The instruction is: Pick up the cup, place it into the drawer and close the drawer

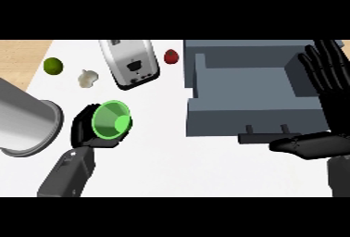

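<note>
Spreading white across most of the view, the counter (205,171) gave way to pale wood along its far left edge, where a green lime (53,65) lay, with a whitish garlic bulb (86,77) just inside the white top beside it. A silver toaster (130,63) stood near the far edge, tilted, and a small red fruit (171,56) sat just to its right. At the left edge a large grey metal cylinder (26,125) stood upright on its round flanged base. On the right half, the grey drawer (253,99) was pulled open, its box showing bare inside, its front panel with a dark handle (268,137) facing the near edge. The left hand (87,132) came up from the near left on its grey forearm, its black fingers curled round the green cup (112,120), which it held tipped so that the mouth faced upward toward the viewer; cup and hand were left of the drawer and well apart from it, over the counter's middle left. The right hand (327,88) stood by the drawer's right side, fingers straight and spread, pointing toward the far edge, holding nothing, its thumb reaching left just beside the handle.
</note>
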Controlling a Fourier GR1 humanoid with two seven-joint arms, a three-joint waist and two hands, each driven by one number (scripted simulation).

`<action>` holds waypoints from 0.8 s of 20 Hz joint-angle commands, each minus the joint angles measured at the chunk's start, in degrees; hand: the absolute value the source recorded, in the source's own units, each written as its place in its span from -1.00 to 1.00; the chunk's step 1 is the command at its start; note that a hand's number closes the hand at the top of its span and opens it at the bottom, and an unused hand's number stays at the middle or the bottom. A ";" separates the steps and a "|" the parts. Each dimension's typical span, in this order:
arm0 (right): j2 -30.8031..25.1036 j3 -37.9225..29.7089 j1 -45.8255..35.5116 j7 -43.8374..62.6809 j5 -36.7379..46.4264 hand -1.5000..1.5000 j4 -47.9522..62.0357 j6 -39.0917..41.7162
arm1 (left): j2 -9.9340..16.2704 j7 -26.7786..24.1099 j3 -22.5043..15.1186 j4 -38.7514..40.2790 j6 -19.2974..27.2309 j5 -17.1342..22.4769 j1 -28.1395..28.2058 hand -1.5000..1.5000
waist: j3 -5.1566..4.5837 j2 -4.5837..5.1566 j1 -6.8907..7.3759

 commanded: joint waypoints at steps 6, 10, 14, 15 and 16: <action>-1.19 -2.03 2.61 -2.87 -0.76 -1.00 1.50 1.93 | -1.59 7.74 -2.95 -10.51 -0.08 0.70 -10.13 1.00 | 0.18 -0.48 0.74; -2.16 -2.95 -0.47 -0.14 -0.55 -1.00 1.05 0.52 | -7.16 16.58 -7.28 -18.42 2.00 0.04 -12.45 1.00 | 0.19 -0.70 1.44; -0.15 -1.61 0.77 -1.92 1.45 -1.00 1.86 -0.89 | -8.06 26.37 -12.31 -23.94 8.18 3.22 -18.40 1.00 | 0.20 -0.78 1.07; -1.24 -2.46 -1.81 0.82 -0.28 -1.00 1.99 -0.62 | -8.08 29.69 -12.49 -24.94 9.49 3.09 -20.37 1.00 | 0.18 -0.74 1.10; 1.21 0.70 0.34 0.46 2.23 -1.00 -0.45 -2.00 | -8.09 31.63 -13.35 -25.71 10.49 3.08 -21.01 1.00 | 0.16 -0.65 0.85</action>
